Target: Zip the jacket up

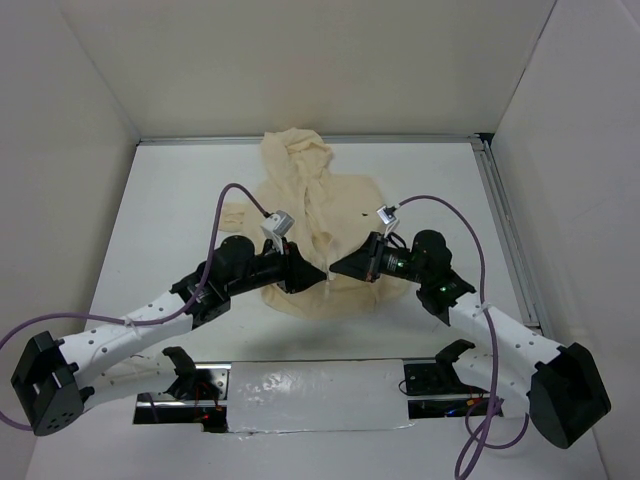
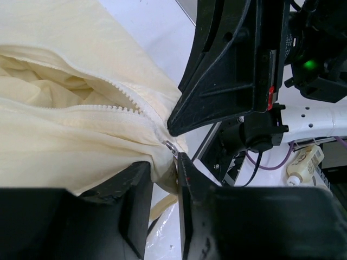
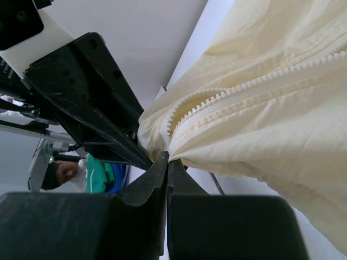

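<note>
from above, the near hem of the jacket, toward the near edge of the table, shows in front of the left gripper and the right gripper. in the left wrist view the cloth runs off the left and top edges. a silver zipper pull sits between the fingers, too small to tell whether it is pinched. the right wrist view cuts the jacket off at its right edge.

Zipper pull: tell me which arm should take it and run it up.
Left, probably. The left gripper has its jaws slightly apart either side of the zipper pull at the jacket hem; the right gripper is shut, pinching the hem beside it.
</note>
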Motion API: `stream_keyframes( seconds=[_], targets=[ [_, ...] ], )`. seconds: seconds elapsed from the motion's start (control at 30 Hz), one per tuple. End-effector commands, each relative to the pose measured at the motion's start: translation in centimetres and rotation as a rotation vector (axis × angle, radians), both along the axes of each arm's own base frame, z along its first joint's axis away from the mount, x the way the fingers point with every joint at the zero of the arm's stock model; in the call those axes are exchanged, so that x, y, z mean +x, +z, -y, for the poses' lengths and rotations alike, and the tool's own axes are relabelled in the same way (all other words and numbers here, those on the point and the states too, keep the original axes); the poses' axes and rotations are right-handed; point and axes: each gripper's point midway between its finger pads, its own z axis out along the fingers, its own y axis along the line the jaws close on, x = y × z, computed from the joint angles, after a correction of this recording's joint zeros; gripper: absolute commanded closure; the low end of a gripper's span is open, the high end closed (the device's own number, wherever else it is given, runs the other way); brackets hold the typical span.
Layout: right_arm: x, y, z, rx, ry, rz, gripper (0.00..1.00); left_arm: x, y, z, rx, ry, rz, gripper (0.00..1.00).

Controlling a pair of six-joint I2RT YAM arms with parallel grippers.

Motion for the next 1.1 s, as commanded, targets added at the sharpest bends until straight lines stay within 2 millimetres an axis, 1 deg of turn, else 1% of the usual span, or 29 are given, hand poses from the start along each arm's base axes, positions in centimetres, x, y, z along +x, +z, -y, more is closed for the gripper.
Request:
stream_keyframes(
  seconds=[0.0,0.07,0.1,0.13,0.27,0.33,0.4,0.43,0.47,0.57,0.6,0.63,0.73,0.83,0.87,0.93,1.0,1.07],
  targets=[
    [-0.5,4.0,-0.8,0.076,0.047,0.135,1.00,-0.2,3.7,0.8,-0.082,-0.044,0.094,0.63],
    [-0.6,4.2,-0.7,0.081,0.041,0.144,1.00,-0.1,3.4,0.9,-0.074,-0.041,0.083,0.66],
    [-0.6,4.3,-0.5,0.086,0.034,0.147,1.00,-0.1,3.4,0.9,-0.069,-0.041,0.080,0.75],
    [-0.6,4.4,-0.5,0.089,0.029,0.149,1.00,-0.1,3.2,0.9,-0.064,-0.042,0.079,1.00],
    [0.0,4.7,-0.1,0.111,-0.026,0.156,1.00,-1.1,3.1,1.0,-0.074,-0.099,0.113,1.00],
    [0.5,4.9,0.1,0.115,-0.051,0.164,1.00,-1.8,3.1,0.7,-0.081,-0.123,0.128,1.00],
    [1.1,5.0,0.3,0.127,-0.082,0.150,1.00,-2.8,2.7,0.5,-0.077,-0.171,0.138,1.00],
    [1.3,5.6,0.4,0.147,-0.091,0.164,1.00,-3.2,2.6,0.5,-0.078,-0.188,0.134,1.00],
    [1.7,5.6,0.6,0.160,-0.105,0.154,1.00,-4.0,2.4,0.5,-0.085,-0.231,0.135,1.00],
    [2.1,6.7,0.8,0.197,-0.110,0.167,1.00,-4.8,2.1,0.5,-0.084,-0.271,0.132,1.00],
    [2.1,6.7,0.7,0.202,-0.106,0.165,1.00,-4.9,1.8,0.4,-0.076,-0.272,0.120,1.00],
    [1.9,7.4,0.6,0.217,-0.097,0.186,1.00,-5.0,1.6,0.4,-0.069,-0.274,0.115,1.00],
    [1.7,7.6,0.4,0.204,-0.071,0.190,1.00,-4.9,1.2,0.3,-0.063,-0.266,0.104,1.00],
    [1.4,6.8,0.3,0.186,-0.060,0.165,1.00,-4.5,1.4,0.2,-0.059,-0.243,0.110,1.00],
    [1.3,6.7,0.5,0.187,-0.066,0.162,1.00,-4.4,1.8,0.2,-0.064,-0.245,0.121,1.00],
    [1.1,6.1,0.6,0.167,-0.063,0.156,1.00,-4.5,1.7,0.3,-0.061,-0.247,0.111,1.00],
    [0.5,6.4,0.6,0.154,-0.037,0.174,1.00,-3.8,1.4,0.3,-0.051,-0.209,0.093,1.00],
    [-0.2,6.0,0.2,0.103,0.013,0.195,1.00,-3.2,1.4,0.2,-0.045,-0.174,0.078,1.00]
  ],
)
